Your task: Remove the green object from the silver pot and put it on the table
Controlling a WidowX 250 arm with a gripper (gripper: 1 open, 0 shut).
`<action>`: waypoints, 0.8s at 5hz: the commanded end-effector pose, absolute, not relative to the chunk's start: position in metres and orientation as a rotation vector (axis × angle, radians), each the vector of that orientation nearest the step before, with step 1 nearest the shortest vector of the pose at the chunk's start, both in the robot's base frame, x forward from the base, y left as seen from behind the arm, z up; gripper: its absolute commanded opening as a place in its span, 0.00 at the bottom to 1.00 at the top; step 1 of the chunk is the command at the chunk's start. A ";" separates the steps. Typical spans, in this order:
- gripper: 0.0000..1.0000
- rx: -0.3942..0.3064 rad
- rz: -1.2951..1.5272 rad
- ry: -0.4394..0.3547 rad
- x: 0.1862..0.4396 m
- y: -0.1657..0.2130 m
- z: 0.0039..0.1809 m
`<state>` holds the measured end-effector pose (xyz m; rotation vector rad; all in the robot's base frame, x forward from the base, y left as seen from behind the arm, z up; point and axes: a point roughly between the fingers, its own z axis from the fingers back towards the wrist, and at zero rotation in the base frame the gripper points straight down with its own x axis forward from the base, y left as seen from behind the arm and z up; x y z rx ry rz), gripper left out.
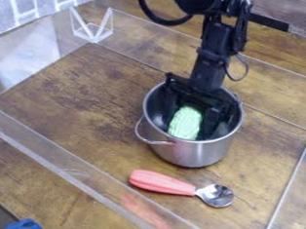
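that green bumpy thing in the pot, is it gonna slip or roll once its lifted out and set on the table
The green object looks oval, so it may rock or roll a little when set on the table. Its knobbly surface probably gives the gripper fingers some purchase, so slipping seems less likely. It looks like a small toy, likely light, though the silver pot walls could nudge it on the way out.

Even, soft lighting on a small, coarse picture. Pale glare streaks the clear acrylic walls; the round shiny steel pot shows dull highlights; fine detail is blurred throughout.
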<state>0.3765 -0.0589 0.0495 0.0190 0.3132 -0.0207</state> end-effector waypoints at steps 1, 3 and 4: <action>0.00 0.005 -0.045 0.207 0.384 -0.050 0.083; 0.00 0.008 -0.134 0.201 0.386 -0.052 0.077; 0.00 0.009 -0.184 0.196 0.385 -0.055 0.081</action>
